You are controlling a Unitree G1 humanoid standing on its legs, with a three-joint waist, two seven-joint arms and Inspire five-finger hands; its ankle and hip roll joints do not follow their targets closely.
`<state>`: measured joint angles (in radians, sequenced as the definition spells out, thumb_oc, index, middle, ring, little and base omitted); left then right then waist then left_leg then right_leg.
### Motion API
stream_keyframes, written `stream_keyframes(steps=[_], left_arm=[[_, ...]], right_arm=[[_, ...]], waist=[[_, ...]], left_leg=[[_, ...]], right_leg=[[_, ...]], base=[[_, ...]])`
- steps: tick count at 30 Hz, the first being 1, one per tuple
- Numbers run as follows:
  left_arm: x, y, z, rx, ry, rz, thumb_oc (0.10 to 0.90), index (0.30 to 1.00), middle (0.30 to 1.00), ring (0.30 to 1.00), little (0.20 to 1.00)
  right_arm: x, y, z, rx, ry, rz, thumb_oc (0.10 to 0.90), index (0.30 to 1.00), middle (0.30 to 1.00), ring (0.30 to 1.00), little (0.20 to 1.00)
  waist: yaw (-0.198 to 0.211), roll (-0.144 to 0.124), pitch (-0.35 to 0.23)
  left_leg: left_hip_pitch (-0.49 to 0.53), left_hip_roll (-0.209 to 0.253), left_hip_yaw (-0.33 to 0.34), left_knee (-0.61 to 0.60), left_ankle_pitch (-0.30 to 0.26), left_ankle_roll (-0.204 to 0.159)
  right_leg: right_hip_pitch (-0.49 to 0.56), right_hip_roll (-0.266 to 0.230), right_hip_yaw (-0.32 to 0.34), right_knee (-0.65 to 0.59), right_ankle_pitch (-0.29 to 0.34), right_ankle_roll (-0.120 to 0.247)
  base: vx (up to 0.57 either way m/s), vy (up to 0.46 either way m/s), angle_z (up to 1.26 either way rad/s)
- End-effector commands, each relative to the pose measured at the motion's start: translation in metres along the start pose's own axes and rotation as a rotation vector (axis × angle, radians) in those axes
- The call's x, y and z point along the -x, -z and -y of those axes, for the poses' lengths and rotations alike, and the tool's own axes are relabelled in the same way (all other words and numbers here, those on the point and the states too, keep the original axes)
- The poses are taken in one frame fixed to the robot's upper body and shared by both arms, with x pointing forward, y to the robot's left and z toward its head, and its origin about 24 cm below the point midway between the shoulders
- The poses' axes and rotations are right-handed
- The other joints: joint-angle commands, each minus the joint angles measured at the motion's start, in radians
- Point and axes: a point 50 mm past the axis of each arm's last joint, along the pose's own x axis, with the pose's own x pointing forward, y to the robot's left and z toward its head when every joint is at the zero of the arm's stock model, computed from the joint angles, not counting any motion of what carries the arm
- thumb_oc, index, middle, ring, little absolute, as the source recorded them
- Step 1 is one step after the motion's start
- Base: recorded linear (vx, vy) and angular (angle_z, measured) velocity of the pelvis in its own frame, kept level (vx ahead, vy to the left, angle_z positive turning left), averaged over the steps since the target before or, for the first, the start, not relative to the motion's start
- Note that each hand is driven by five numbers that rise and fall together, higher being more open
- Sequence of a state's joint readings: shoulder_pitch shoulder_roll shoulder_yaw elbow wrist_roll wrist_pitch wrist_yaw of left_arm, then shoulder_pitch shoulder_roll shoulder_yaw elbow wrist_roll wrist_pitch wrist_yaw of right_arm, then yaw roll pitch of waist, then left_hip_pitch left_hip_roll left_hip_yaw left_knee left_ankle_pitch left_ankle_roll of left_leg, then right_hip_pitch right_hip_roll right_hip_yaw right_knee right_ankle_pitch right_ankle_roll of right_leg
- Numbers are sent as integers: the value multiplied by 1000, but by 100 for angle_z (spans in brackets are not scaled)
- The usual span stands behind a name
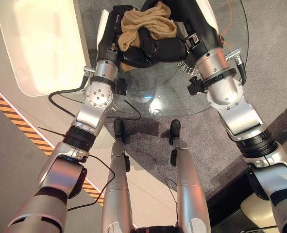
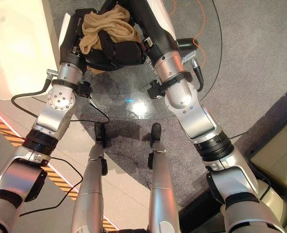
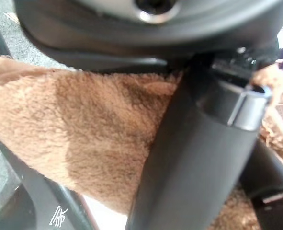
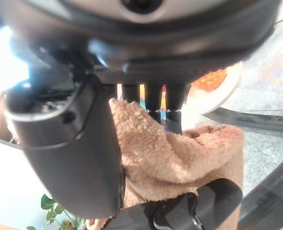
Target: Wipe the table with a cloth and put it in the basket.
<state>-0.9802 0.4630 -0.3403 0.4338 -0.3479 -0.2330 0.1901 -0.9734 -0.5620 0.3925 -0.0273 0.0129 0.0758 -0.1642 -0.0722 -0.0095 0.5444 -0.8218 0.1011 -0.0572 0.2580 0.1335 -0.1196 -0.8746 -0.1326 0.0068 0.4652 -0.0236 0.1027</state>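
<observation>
Both my hands meet over the far part of the round glass table (image 1: 182, 97), with the cloth (image 1: 145, 26) bunched between and on top of them.

Cloth: tan, fleecy, crumpled into a heap. It lies draped over my hands above the glass. In the left wrist view a broad fold of it (image 3: 79, 143) hangs beside my thumb; in the right wrist view a thick roll of it (image 4: 179, 158) sits against my thumb and under my fingers.

Left hand (image 1: 115, 41): it comes in from the left, palm toward the cloth. My thumb lies across the fleece and my fingers are still spread, so the cloth is not yet pinched in this hand.

Right hand (image 1: 165, 48): it comes in from the right and lies across the front of the heap, touching my left hand. My fingers (image 4: 155, 98) stand close together in a row and bend down onto the cloth, with the thumb pressed against the roll from the other side. The cloth is clamped between them.

Surroundings: a pale, rounded white table (image 1: 41, 43) stands just beside the glass table on my left. The floor under both is grey carpet (image 1: 274, 58), with an orange-and-black striped strip (image 1: 17, 116) on the left
</observation>
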Motion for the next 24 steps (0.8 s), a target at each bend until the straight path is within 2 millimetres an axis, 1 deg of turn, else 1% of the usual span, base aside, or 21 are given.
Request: stream_keyframes(steps=[1, 4, 13, 17, 24], left_arm=[[-20, -46, 15, 268, 86, 207, 100, 300, 300, 300, 200], [-18, -41, 16, 343, 99, 186, 100, 300, 300, 300, 200], [-15, -35, 21, 488, 135, 156, 100, 300, 300, 300, 200], [-15, -35, 25, 459, 155, 149, 100, 300, 300, 300, 200], [-15, -36, 25, 453, 158, 151, 100, 300, 300, 300, 200]], right_arm=[[-15, -92, 38, -145, 194, 457, 100, 300, 300, 300, 200], [-16, -91, 40, -150, 196, 450, 100, 300, 300, 300, 200], [-16, -93, 42, -183, 180, 442, 100, 300, 300, 300, 200], [-16, -92, 42, -183, 177, 437, 100, 300, 300, 300, 200], [-15, -90, 41, -179, 176, 433, 100, 300, 300, 300, 200]], waist=[[8, -35, -24], [8, -39, -24], [6, -47, -24], [4, -47, -24], [3, -47, -24]], left_leg=[[50, -60, 71, 7, -95, 68], [56, -60, 70, 7, -98, 67], [60, -61, 70, 11, -103, 71], [58, -62, 71, 18, -105, 72], [58, -62, 72, 20, -105, 73]], right_leg=[[105, 117, -36, -118, -16, -33], [111, 117, -36, -117, -16, -32], [116, 120, -33, -116, -18, -35], [114, 118, -33, -114, -16, -36], [115, 116, -33, -115, -15, -36]], base=[[0, 0, 0], [0, 0, 0], [0, 0, 0], [0, 0, 0], [0, 0, 0]])
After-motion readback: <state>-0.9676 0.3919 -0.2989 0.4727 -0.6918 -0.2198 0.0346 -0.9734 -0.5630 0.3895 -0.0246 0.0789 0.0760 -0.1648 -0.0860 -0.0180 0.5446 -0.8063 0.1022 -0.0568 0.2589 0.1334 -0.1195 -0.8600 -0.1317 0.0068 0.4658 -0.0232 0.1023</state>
